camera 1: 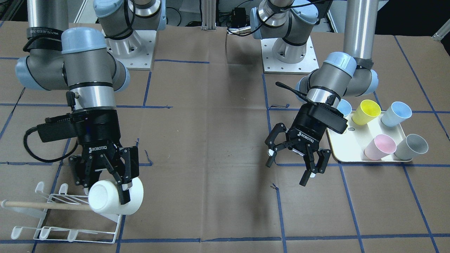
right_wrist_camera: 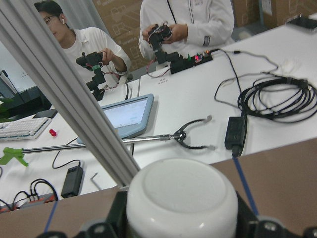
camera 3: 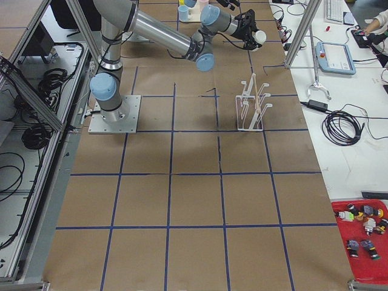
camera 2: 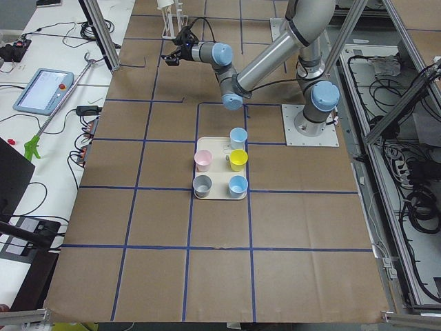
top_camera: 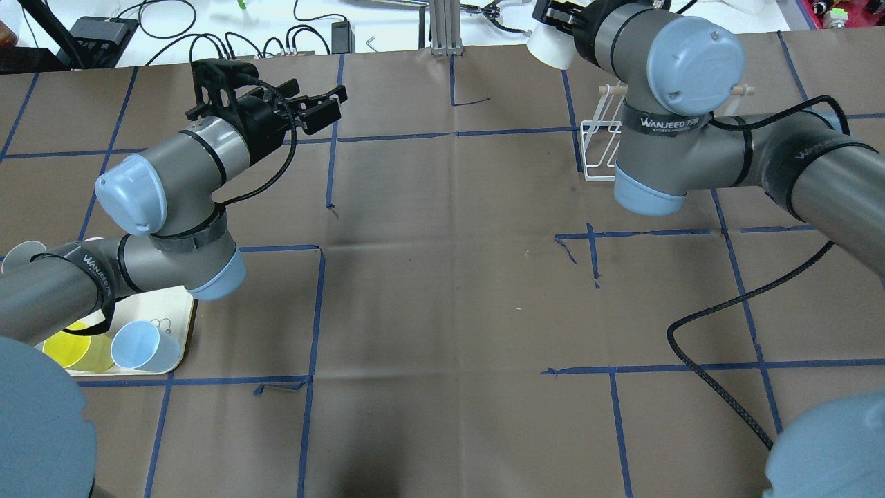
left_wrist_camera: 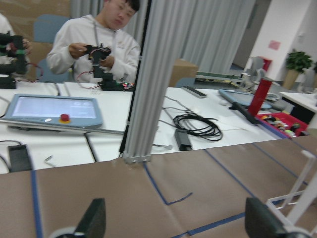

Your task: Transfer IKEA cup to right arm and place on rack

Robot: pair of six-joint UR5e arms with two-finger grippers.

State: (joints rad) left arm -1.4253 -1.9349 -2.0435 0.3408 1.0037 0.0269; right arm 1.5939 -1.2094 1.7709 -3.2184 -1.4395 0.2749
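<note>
In the front-facing view the right gripper [camera 1: 105, 188] hangs at about 8 o'clock of the table [camera 1: 218, 140]. Its fingers pinch a white cup [camera 1: 117, 202] that lies on its side, flat base turned toward the camera and mouth toward 3 o'clock. The cup sits over the 3 o'clock end of the white wire rack [camera 1: 74, 230], well above and clear of the rack's wooden dowel [camera 1: 45, 205]. The right wrist view shows the cup's base low in the middle, between the fingers. The left gripper [camera 1: 286, 172] hovers above the brown paper, fingers spread wide with nothing between them. At its 3 o'clock stands a cream tray [camera 1: 342, 153] carrying a yellow cup [camera 1: 366, 111], a pink cup [camera 1: 379, 147], a grey cup [camera 1: 411, 147] and two pale-blue cups [camera 1: 396, 114].
</note>
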